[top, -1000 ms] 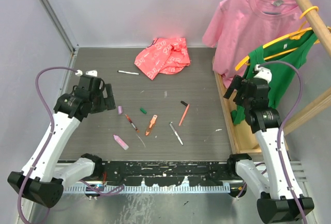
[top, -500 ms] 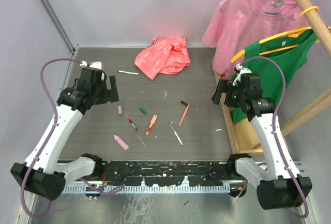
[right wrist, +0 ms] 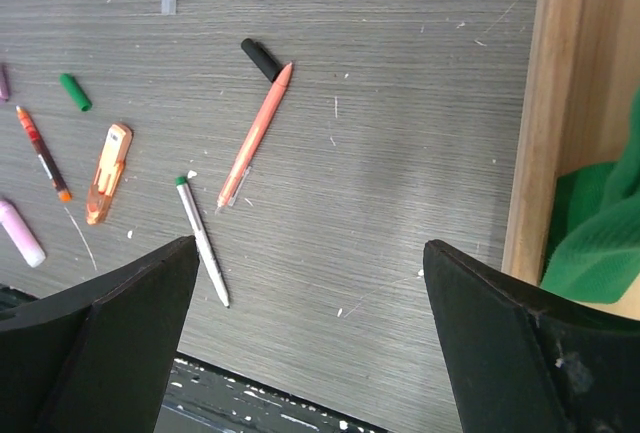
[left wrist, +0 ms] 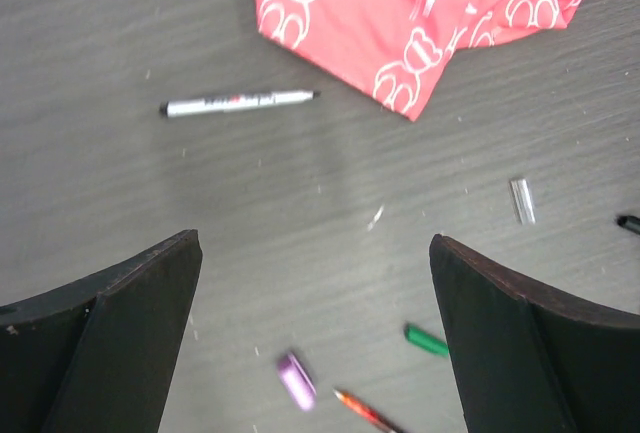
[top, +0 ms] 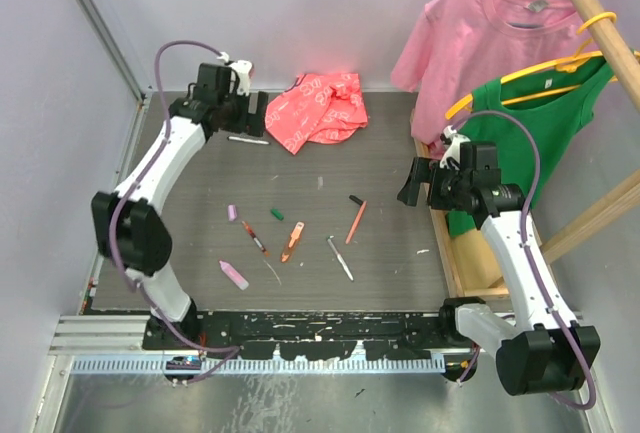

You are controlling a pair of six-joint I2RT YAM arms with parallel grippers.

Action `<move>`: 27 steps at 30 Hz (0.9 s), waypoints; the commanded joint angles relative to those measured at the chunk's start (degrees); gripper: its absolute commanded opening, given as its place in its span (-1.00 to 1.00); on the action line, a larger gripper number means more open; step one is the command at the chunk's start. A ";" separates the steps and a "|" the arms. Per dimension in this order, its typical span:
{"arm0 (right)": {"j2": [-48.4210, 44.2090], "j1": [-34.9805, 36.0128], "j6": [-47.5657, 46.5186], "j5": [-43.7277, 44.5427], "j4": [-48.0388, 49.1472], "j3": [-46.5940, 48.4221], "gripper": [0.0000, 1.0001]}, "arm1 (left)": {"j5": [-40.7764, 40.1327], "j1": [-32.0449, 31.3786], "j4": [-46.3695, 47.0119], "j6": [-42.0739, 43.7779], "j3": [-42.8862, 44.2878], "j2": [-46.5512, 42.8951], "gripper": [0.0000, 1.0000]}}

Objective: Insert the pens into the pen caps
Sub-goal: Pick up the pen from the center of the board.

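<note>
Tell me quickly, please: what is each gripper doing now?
Left gripper: open, holding nothing, above the white marker.
Right gripper: open, holding nothing.

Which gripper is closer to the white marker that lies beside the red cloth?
Left. The left gripper hangs open just above the white marker, near the red cloth. The right gripper, also open, is far across the table, by the wooden rack.

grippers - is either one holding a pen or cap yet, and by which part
Nothing is held. The left gripper is open above the white marker, and the right gripper is open by the wooden rack, to the right of the salmon-orange pen.
</note>
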 commanded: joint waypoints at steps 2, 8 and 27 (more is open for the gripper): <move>-0.88 -0.28 -1.05 -3.15 2.02 1.76 0.98 | 14.57 3.88 -2.45 11.00 13.04 12.61 0.96; -1.05 -0.28 -1.29 -2.33 1.66 0.68 0.98 | 22.13 7.87 -7.52 13.21 25.82 26.27 0.96; 3.67 -0.28 -0.97 -2.86 0.44 0.48 0.95 | 18.53 7.97 -18.06 28.54 42.54 44.48 0.96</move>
